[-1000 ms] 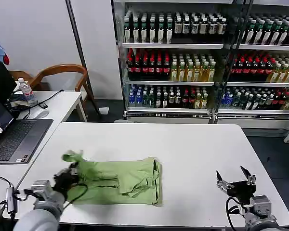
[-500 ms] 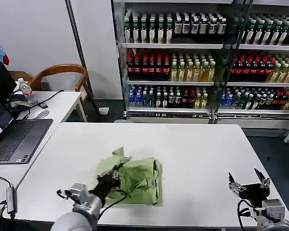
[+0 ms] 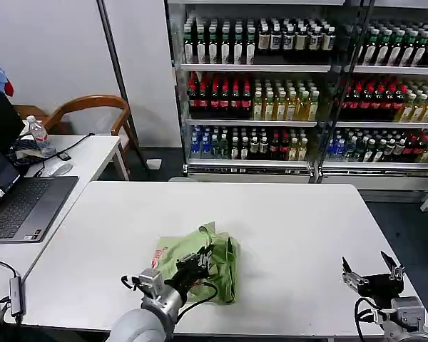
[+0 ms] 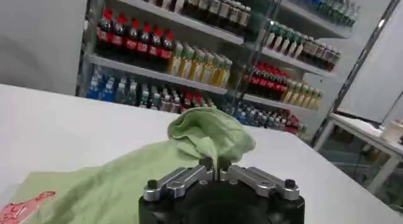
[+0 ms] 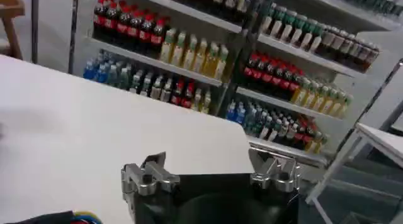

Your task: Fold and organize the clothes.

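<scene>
Polo shirt (image 3: 207,263) edge, pinched in the closed left hand (image 3: 197,262), should be laid flat across; the right hand (image 3: 372,276) is held open, idle.

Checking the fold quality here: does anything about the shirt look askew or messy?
Yes. The polo shirt is a lumpy, uneven bundle, not a flat fold: the left end effector holds a pinched flap raised over it, and part of the red print pokes out at one edge. The right end effector waits open, away from it.
</scene>
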### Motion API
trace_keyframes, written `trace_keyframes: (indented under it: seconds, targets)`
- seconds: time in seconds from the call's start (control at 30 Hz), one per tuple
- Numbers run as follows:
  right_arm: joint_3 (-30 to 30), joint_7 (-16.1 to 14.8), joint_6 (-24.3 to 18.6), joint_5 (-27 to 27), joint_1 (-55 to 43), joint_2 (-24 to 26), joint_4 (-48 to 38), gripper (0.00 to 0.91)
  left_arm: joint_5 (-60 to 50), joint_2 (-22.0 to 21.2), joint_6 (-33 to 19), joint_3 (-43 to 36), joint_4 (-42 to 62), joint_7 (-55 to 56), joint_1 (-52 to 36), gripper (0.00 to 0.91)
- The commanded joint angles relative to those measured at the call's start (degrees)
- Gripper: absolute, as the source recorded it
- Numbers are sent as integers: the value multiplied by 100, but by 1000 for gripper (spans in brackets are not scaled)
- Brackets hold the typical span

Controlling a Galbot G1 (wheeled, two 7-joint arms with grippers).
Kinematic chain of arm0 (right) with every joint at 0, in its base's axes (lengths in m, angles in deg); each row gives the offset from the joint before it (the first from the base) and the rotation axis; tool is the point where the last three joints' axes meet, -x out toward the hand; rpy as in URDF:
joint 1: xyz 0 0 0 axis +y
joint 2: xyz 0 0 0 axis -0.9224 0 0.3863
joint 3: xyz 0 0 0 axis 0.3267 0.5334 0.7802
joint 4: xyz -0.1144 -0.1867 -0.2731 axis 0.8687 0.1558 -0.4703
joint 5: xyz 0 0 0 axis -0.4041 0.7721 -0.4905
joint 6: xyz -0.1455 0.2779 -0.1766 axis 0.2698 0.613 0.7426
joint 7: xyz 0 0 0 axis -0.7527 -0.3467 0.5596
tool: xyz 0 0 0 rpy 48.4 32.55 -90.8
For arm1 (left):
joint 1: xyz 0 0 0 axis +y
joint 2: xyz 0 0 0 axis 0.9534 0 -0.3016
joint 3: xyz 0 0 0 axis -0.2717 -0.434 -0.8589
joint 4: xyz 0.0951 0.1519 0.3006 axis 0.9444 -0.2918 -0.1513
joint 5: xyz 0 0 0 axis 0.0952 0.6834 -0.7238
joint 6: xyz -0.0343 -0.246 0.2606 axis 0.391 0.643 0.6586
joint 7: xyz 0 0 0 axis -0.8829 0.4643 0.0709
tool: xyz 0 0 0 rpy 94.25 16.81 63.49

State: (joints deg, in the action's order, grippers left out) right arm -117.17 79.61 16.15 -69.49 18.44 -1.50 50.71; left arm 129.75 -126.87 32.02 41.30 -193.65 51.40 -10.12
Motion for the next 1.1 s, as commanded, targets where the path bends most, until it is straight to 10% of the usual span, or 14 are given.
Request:
trace_keyframes:
  seconds: [0.03,0.43,0.63,0.87,1.1]
  targets:
    - [-39,0,-7,-3,55,-2,18,907,-133,-214,18,-365,618,-48,-391,907]
    - [112,-9,-6,-5,-106,-39,85,907,-488,-374,-1194,-236,65,-798,-363,907]
    - [301,-18,-22,5,-344,-1,20,907,-701,421,-1365,965,-419,-771,408,907]
    - [547,-20,-28,9,-650,41,-58,907,-980,799,-23,1898,137,455,1536,907]
    - [649,-21,-24,-15,-754,21,-86,907,-1034,463,242,1501,303,526,1647,907]
